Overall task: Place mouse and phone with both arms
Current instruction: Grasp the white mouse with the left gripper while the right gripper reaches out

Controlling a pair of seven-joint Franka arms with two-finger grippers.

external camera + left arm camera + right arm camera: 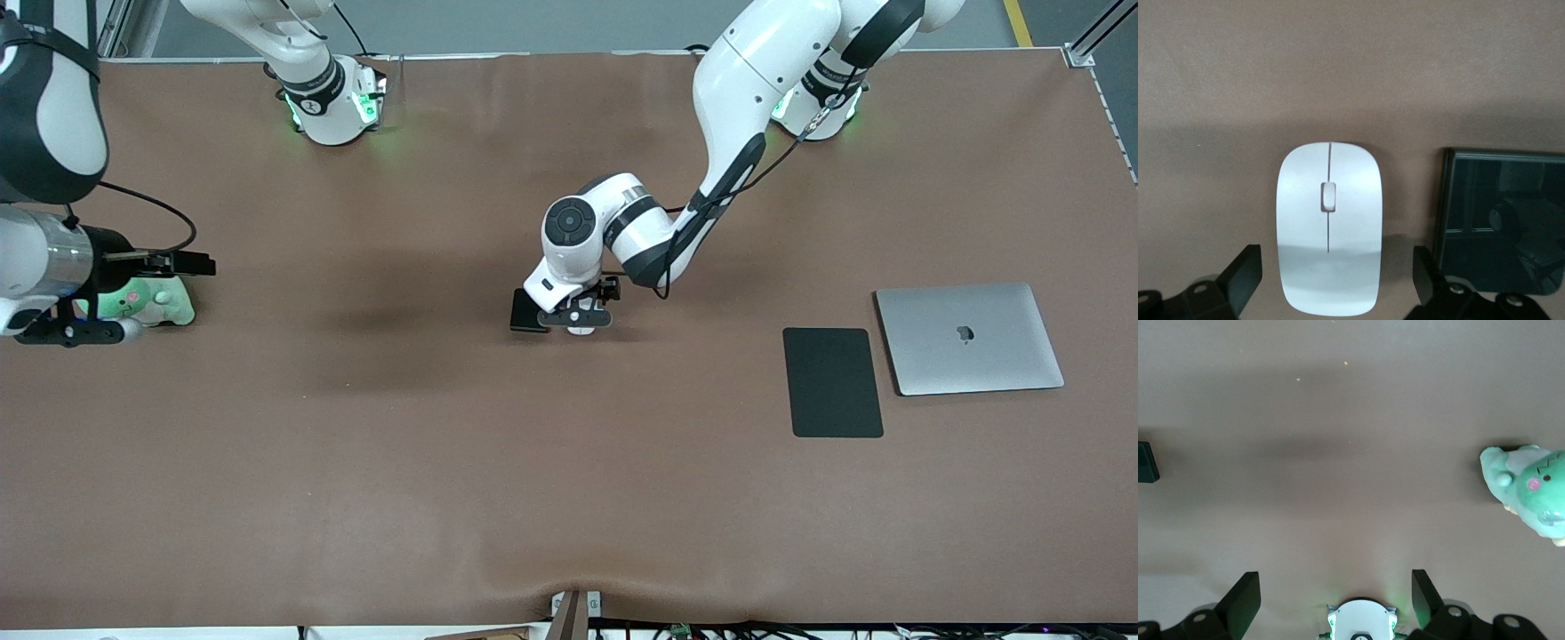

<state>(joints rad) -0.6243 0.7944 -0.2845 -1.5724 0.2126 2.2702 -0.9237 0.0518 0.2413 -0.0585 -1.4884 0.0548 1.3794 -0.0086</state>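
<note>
The white oval mouse (581, 331) lies on the brown table near its middle, mostly hidden under the left gripper (582, 313). In the left wrist view the mouse (1329, 227) sits between the open fingers (1245, 270) of the left gripper (1336, 270), with a gap on each side. The glossy black phone (529, 313) lies flat right beside the mouse, toward the right arm's end, and it also shows in the left wrist view (1501, 220). The right gripper (67, 332) moves open and empty (1335, 593) high above the right arm's end of the table, next to a plush toy.
A green plush toy (147, 302) (1531, 490) lies at the right arm's end. A large matte black pad (833, 382) and a closed silver laptop (969, 338) lie side by side toward the left arm's end. The table cloth bulges at the front edge (569, 587).
</note>
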